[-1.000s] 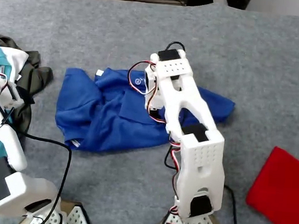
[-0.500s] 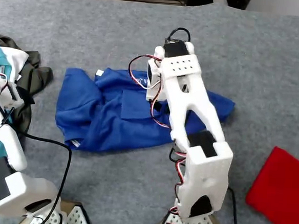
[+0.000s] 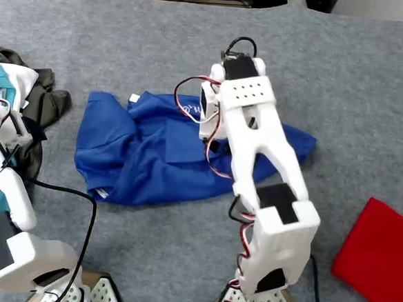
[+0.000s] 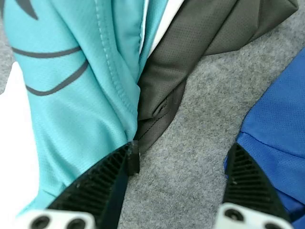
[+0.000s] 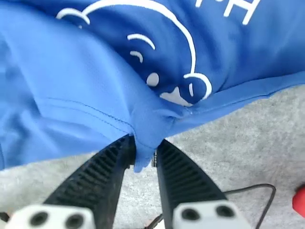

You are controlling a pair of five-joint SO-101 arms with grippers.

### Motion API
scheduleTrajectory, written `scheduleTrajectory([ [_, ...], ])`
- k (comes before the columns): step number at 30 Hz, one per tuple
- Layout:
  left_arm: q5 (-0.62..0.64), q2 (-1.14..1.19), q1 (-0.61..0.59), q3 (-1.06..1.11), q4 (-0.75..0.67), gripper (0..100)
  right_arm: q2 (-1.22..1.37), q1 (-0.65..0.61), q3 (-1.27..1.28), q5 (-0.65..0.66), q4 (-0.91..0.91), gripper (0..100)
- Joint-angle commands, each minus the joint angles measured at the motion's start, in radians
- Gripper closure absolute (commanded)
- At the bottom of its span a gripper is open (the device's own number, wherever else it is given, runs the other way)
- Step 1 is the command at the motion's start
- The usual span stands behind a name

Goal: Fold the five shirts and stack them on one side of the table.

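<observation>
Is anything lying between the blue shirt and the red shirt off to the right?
Nothing visible: only bare grey table separates the blue shirt from the red shirt. The right gripper pinches a fold of the blue one.

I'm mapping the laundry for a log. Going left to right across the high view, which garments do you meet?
pile of teal, white and dark shirts → blue shirt → red shirt
</observation>
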Motion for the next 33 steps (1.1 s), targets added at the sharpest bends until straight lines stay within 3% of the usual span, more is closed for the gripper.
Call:
scheduleTrajectory([
  [1, -0.005, -0.044, -0.002, -0.003, 0.006, 70, -0.081, -0.004, 0.054, 0.012, 0.020, 86.8],
  [7, -0.005, -0.044, -0.002, -0.003, 0.006, 70, -0.088, -0.004, 0.102, 0.012, 0.020, 72.1],
  [16, -0.005, -0.044, -0.002, -0.003, 0.008, 70, -0.081, -0.002, 0.105, -0.005, -0.046, 71.8],
  [25, -0.005, -0.045, -0.002, 0.049, 0.003, 70, -0.042, -0.005, 0.099, -0.063, -0.140, 90.6],
  [33, -0.005, -0.045, -0.015, 0.057, 0.003, 70, 0.082, -0.004, 0.091, -0.074, -0.160, 91.7],
])
